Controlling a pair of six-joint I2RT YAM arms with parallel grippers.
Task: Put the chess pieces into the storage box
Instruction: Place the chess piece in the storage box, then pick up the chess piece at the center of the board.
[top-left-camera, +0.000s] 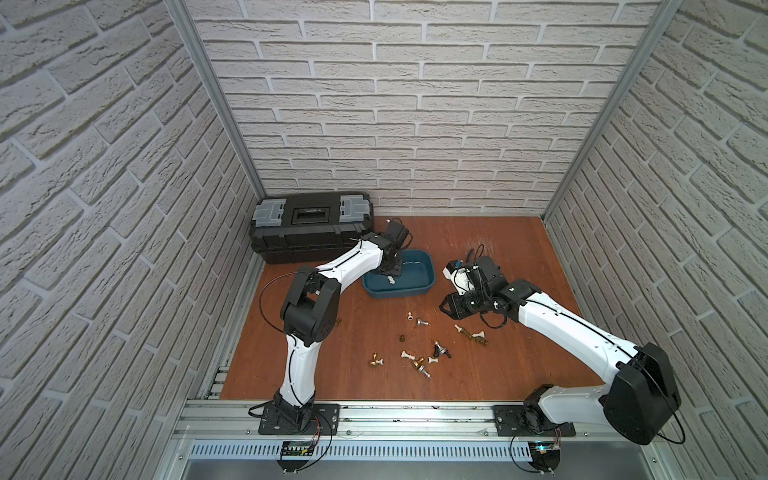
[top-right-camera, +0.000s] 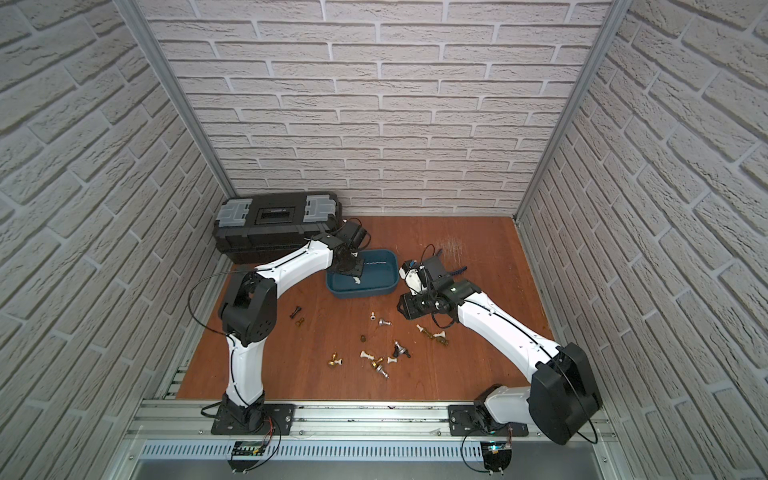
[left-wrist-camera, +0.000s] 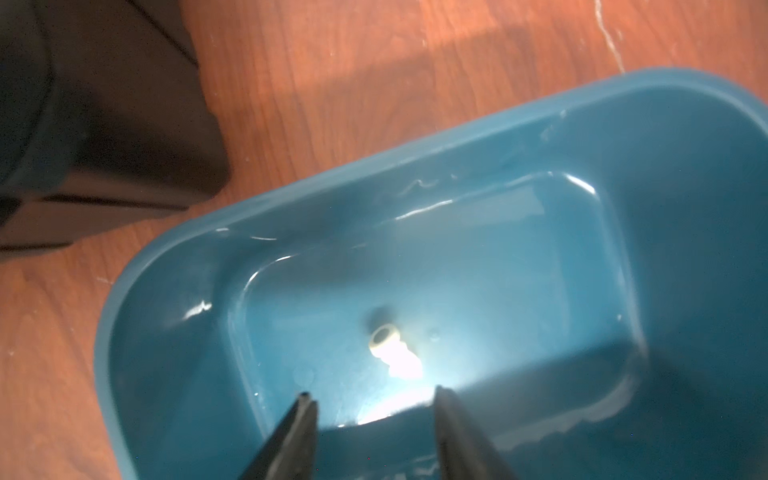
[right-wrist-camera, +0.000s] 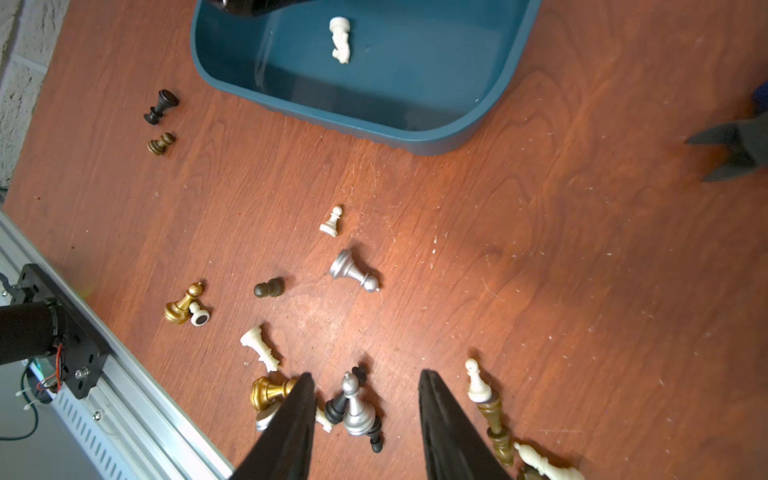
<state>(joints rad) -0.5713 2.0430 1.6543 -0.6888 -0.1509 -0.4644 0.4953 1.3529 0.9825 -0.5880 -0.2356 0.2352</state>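
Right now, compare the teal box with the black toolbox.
The box is teal; the toolbox is black with grey latches. The box is open-topped and shallow; the toolbox is shut and clearly bigger. The box holds one white piece; the toolbox's inside is hidden. The box sits mid-table; the toolbox stands in the back corner by the walls. Both are roughly rectangular containers resting on the table.

The left arm (top-left-camera: 297, 370) and right arm (top-left-camera: 569, 328) are white tubes with chunky black joints (top-left-camera: 309, 309) and thin black cables (top-left-camera: 261, 300). The left tool (left-wrist-camera: 372, 395) and right tool (right-wrist-camera: 365, 374) have pointy black fingers (right-wrist-camera: 291, 428).
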